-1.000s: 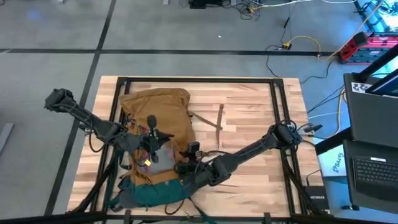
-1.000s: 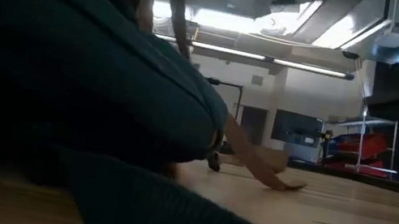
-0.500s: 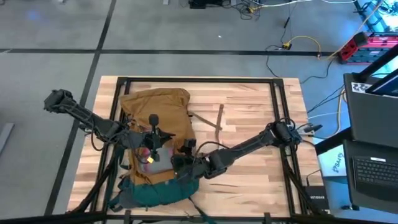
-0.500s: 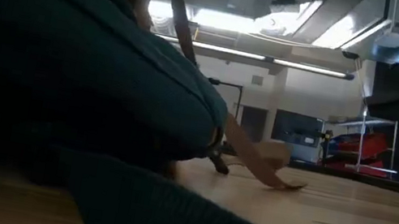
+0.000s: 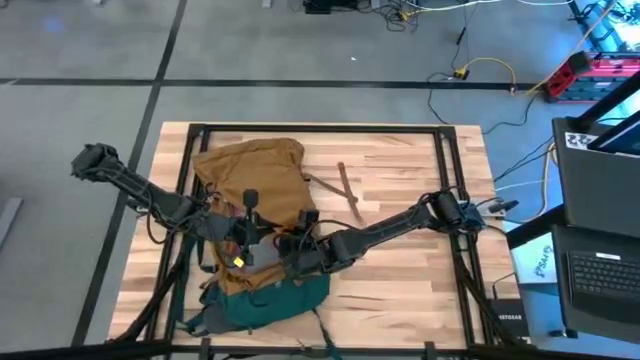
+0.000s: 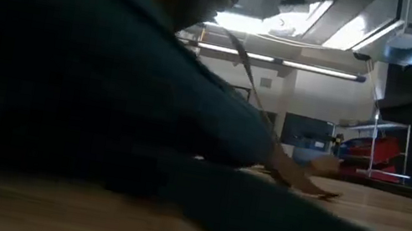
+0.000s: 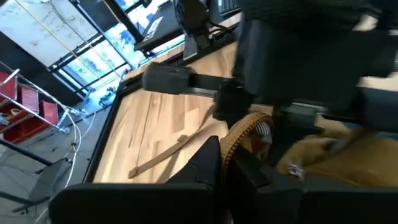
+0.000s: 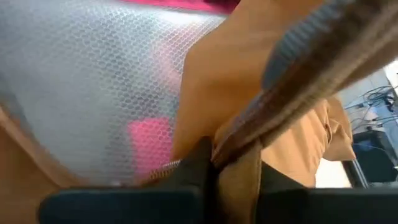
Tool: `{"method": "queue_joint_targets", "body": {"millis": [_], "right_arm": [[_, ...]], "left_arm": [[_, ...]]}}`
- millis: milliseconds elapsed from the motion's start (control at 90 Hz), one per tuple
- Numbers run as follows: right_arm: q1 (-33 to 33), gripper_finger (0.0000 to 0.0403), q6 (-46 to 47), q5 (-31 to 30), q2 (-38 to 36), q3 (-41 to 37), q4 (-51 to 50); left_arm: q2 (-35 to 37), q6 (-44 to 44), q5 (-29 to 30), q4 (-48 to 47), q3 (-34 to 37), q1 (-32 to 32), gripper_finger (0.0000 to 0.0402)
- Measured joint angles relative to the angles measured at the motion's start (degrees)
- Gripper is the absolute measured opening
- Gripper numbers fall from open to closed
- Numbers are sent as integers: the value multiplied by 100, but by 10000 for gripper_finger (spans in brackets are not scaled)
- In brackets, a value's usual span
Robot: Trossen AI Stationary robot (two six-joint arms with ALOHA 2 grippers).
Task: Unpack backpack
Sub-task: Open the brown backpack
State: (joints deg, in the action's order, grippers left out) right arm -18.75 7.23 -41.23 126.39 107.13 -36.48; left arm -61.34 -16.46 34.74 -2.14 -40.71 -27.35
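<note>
The tan backpack lies on the wooden table with its teal base toward the near edge; in the low view its dark bulk fills the left and lower part of the picture. Its opening shows grey between the grippers. My left gripper is shut on the opening's left edge, and my right gripper is shut on its right edge. Just inside the opening, the right wrist view shows a clear mesh pouch with pink on it. My left gripper pinches the tan edge of the backpack's opening between its two fingers; the fabric stands up between them as a fold. My right gripper pinches the opposite rim of the opening, tan cloth with grey edging, between its two fingers, coming from the table's right side.
A loose tan strap lies on the bare wood to the right of the backpack. Black frame rails run along the table's sides. The right half of the table holds only my right arm and the loose strap.
My right gripper has gone toward the table's far edge and a little left, still shut on the backpack's rim. The rim went with it, and the backpack's base has bulked up in front of the low camera. The loose strap has turned slightly.
</note>
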Motion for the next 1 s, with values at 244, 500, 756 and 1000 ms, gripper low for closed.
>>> {"method": "queue_joint_targets", "body": {"millis": [244, 500, 756, 1000], "right_arm": [[120, 6, -98, 93, 3, 0, -22], [194, 2, -310, 319, 13, -2, 108], [199, 2, -619, 705, 13, -4, 493], [197, 1, -726, 938, 13, -4, 626]], "left_arm": [[225, -100, 289, -76, -29, -777, 53], [407, 472, 647, -138, -66, -1942, 108], [-597, 1707, 679, -499, -52, -2096, 134], [-1313, 2379, 494, -559, -44, -1498, 163]]}}
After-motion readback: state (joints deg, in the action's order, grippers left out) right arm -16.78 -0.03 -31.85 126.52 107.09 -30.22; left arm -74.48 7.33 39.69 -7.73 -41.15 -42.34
